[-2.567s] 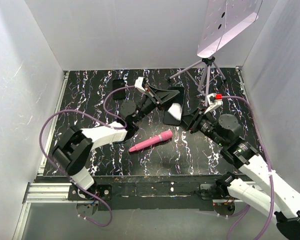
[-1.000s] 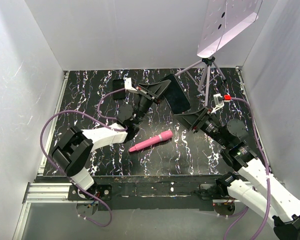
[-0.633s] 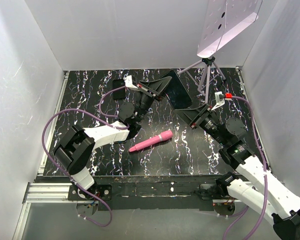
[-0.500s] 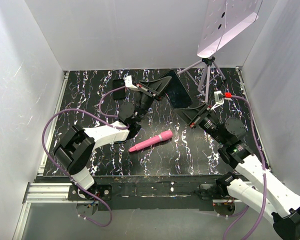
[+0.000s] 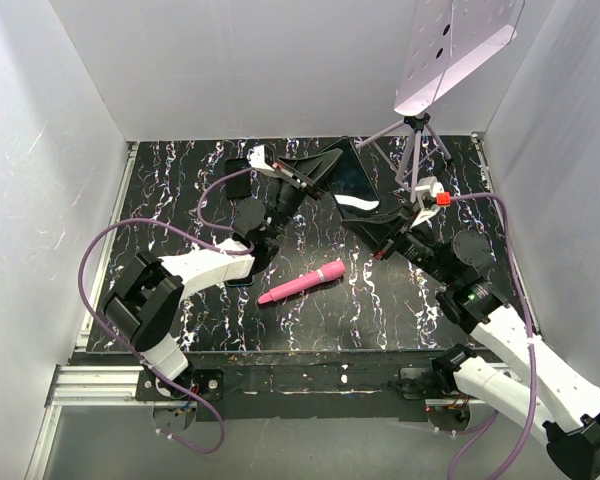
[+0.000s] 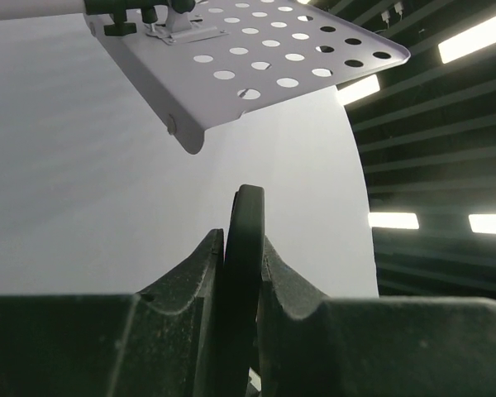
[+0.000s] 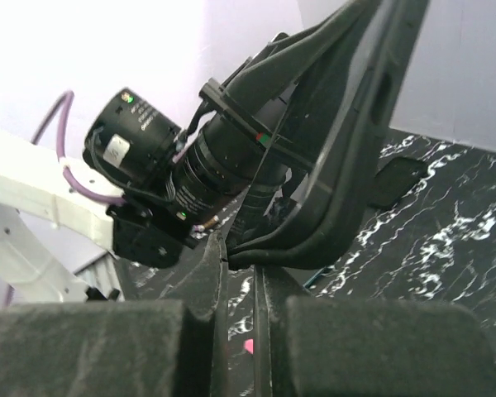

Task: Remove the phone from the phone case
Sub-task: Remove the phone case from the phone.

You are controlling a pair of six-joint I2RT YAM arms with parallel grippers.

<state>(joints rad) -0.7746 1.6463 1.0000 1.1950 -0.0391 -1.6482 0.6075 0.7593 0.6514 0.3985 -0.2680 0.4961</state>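
Note:
The phone in its black case (image 5: pixel 350 187) is held in the air over the back middle of the table, tilted, with its glossy face up. My left gripper (image 5: pixel 315 176) is shut on its left edge; in the left wrist view that thin black edge (image 6: pixel 244 231) stands between the left gripper's (image 6: pixel 241 273) jaws. My right gripper (image 5: pixel 385 236) is shut on the case's lower rim, near its lower left corner. In the right wrist view the right gripper (image 7: pixel 240 258) pinches the curved black rim of the case (image 7: pixel 347 165). I cannot tell the phone from the case where they meet.
A pink cylinder (image 5: pixel 302 283) lies on the black marbled table (image 5: pixel 180 200) in front of the grippers. A tripod (image 5: pixel 412 145) with a white perforated plate (image 5: pixel 450 50) stands at the back right. A small black object (image 5: pixel 236 168) lies at the back left. White walls stand on three sides.
Both grippers have raised the cased phone and carried it toward the back. Its face has tilted more upward. The pink cylinder has not moved.

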